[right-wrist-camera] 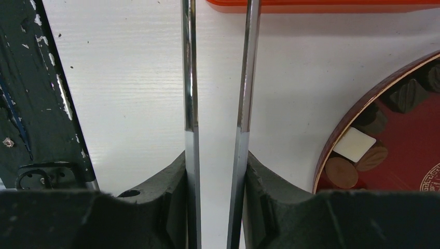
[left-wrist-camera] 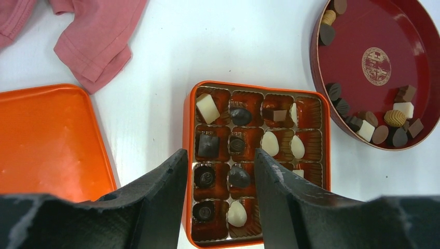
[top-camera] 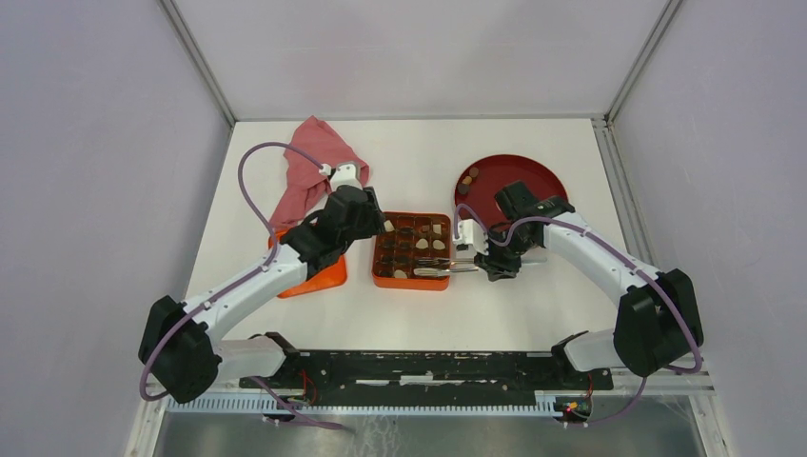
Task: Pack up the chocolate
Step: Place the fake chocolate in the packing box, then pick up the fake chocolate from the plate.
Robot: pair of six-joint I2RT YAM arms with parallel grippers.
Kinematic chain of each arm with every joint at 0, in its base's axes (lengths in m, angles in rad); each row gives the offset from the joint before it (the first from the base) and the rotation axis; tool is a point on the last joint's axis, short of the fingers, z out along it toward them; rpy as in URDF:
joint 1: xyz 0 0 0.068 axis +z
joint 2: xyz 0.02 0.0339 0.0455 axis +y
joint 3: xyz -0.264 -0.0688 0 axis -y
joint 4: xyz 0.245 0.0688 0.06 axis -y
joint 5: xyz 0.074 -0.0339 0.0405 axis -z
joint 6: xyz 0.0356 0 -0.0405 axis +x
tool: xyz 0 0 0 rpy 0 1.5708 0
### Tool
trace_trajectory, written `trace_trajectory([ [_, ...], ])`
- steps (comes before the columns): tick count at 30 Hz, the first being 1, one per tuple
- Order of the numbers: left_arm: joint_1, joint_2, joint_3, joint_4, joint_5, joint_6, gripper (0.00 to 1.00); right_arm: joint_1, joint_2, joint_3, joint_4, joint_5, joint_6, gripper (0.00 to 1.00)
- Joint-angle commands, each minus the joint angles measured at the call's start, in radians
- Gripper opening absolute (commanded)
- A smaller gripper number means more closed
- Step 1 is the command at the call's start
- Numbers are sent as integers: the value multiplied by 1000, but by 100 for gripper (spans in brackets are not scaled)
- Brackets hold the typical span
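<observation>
Chocolate (left-wrist-camera: 207, 108) pieces: small, light, rigid, easily marred; pinch gently across sides. Right gripper (right-wrist-camera: 215, 158) clamps tongs (right-wrist-camera: 189, 78), tips over box (left-wrist-camera: 189, 119); left gripper (left-wrist-camera: 220, 155) part-open, empty, above it.

Open table (top-camera: 419, 157) runs behind the box (top-camera: 411, 284), between cloth (top-camera: 305, 167) and plate (top-camera: 523, 176). The lid (top-camera: 322, 277) lies just left of the box. The left gripper (top-camera: 383, 227) hangs over the box's left edge, and tongs (top-camera: 442, 269) cross its near-right cells.

No legible text anywhere; the dark red plate (left-wrist-camera: 410, 31) bears 1 gold seal (left-wrist-camera: 376, 66) (round) — unreadable.
</observation>
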Motion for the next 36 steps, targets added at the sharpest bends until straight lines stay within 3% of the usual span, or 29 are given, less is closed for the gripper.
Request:
trace_trajectory([
  [1,3,-41,-1,1,-19,-38,57,4,3,10,24,-24,26,39],
  [19,4,-107,12,20,3,-62,59,-22,-21,78,36,-87,85,40],
  [25,4,-190,-54,137,47,-154,84,-169,7,169,61,-171,149,40],
  [29,5,-232,-88,205,64,-217,98,-287,22,197,110,-148,186,40],
  [36,3,-200,-72,186,88,-260,100,-382,98,211,188,52,241,40],
])
